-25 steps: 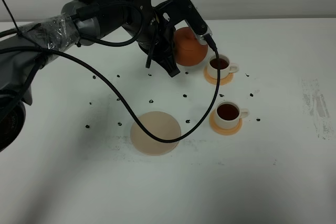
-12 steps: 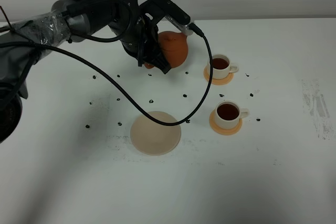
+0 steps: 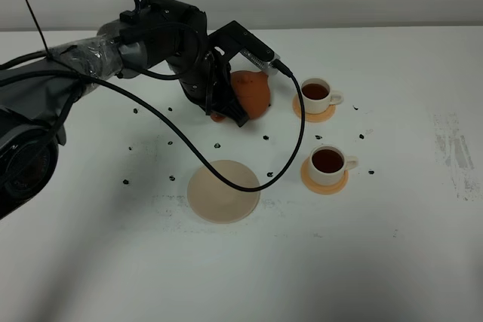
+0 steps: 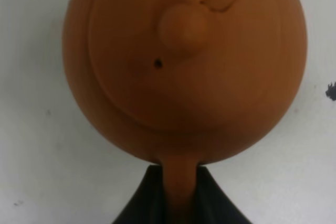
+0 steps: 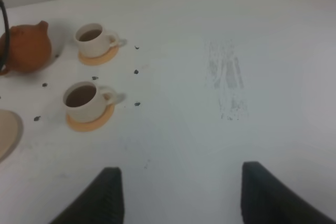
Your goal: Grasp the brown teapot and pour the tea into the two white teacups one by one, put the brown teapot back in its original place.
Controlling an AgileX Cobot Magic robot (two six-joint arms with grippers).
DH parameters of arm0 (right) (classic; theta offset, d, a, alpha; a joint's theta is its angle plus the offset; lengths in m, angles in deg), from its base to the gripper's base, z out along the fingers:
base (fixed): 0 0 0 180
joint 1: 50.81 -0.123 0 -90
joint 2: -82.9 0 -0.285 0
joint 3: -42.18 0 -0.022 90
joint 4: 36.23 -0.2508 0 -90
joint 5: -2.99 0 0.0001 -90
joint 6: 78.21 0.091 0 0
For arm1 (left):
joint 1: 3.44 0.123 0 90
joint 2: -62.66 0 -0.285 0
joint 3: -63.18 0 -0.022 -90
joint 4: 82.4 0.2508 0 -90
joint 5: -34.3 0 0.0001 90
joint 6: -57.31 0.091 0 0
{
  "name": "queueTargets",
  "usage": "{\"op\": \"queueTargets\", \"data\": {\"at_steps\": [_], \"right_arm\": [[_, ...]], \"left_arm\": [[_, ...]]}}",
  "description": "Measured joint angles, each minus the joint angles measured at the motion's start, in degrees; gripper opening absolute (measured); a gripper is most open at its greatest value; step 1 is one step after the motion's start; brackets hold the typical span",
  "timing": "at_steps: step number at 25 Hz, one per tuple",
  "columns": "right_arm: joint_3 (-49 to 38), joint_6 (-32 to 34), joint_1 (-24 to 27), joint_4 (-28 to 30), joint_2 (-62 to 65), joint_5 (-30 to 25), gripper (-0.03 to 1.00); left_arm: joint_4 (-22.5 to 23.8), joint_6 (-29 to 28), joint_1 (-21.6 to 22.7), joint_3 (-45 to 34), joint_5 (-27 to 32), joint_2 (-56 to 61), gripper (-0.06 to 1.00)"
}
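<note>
teapot (image 4: pixel 184 61) lid vent hole: left wrist only.

Matt terracotta clay teapot (image 4: pixel 184 61) — glossy white ceramic teacups (image 3: pixel 327 161) — smooth white table (image 3: pixel 392 262)

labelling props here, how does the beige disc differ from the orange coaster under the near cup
The beige disc is pale tan and clearly wider; the orange coaster is smaller and brighter orange. The disc lies bare with nothing on it, while the coaster carries a white teacup filled with dark tea. The disc sits left of the coaster in the high view. Both are flat, round and lie on the white table.
</note>
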Motion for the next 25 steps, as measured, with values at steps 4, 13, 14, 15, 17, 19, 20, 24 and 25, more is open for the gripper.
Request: {"op": "queueTargets", "data": {"at_steps": [4,13,14,15,17,19,20,24,25], "right_arm": [[0.0,0.0,0.0,0.0,0.0,0.0,0.51],[0.0,0.0,0.0,0.0,0.0,0.0,0.51],[0.0,0.0,0.0,0.0,0.0,0.0,0.51],[0.0,0.0,0.0,0.0,0.0,0.0,0.51],[0.0,0.0,0.0,0.0,0.0,0.0,0.51],[0.0,0.0,0.0,0.0,0.0,0.0,0.51],[0.0,0.0,0.0,0.0,0.0,0.0,0.51],[0.0,0.0,0.0,0.0,0.0,0.0,0.51],[0.0,0.0,0.0,0.0,0.0,0.0,0.51]], "left_arm": [[0.0,0.07,-0.06,0.0,0.69,0.67,0.12],[0.45,1.53,-3.25,-0.35,6.73,7.81,0.12],[0.45,1.81,-3.59,-1.33,6.3,8.7,0.12],[0.12,2.15,-3.99,-2.96,5.73,9.75,0.12],[0.05,2.53,-4.21,-7.33,3.82,11.95,0.12],[0.06,2.53,-4.53,-13.01,1.68,14.61,0.12],[0.06,2.53,-4.54,-15.43,0.49,16.29,0.12],[-0.51,2.53,-5.46,-26.45,-4.4,23.54,0.12],[-0.83,2.53,-5.69,-28.61,-4.91,24.79,0.12]]}}
